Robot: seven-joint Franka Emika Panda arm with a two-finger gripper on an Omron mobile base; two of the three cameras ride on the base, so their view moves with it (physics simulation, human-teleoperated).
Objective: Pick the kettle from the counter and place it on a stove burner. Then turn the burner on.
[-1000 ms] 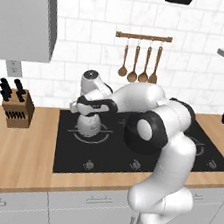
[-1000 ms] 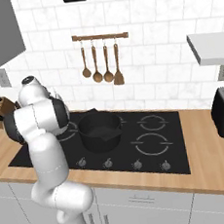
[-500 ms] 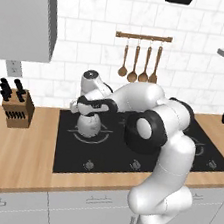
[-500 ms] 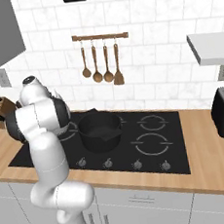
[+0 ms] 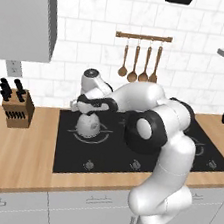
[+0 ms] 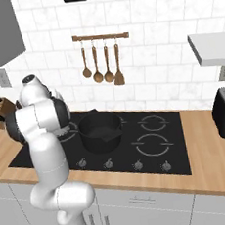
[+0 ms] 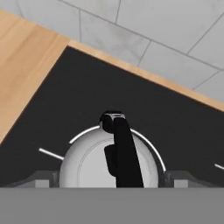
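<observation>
I see the kettle sitting on the black glass cooktop, inside the large grey ring of the stove burner at the cooktop's back left corner. From the hand camera the kettle is directly below me, its black handle running up the middle of the dome, and the burner ring curves around it with a tick mark to each side.

My gripper hangs just above the kettle's top. The fingers stand wide, one on each side of the dome, with a gap between each finger and the metal; they hold nothing.

Relative to the kettle, the cooktop's left edge is near, and beyond it the wooden counter runs open toward a knife block standing well apart to the left. Behind the kettle, a narrow strip of counter separates the cooktop from the white tiled wall, so there is little room that way. In front of the kettle the glass is bare down to the row of knobs near the front edge.

From the right base camera, a wide black pot sits to the kettle's right on the neighbouring burner, and my own arm hides the kettle there. Wooden utensils hang on the wall above.
</observation>
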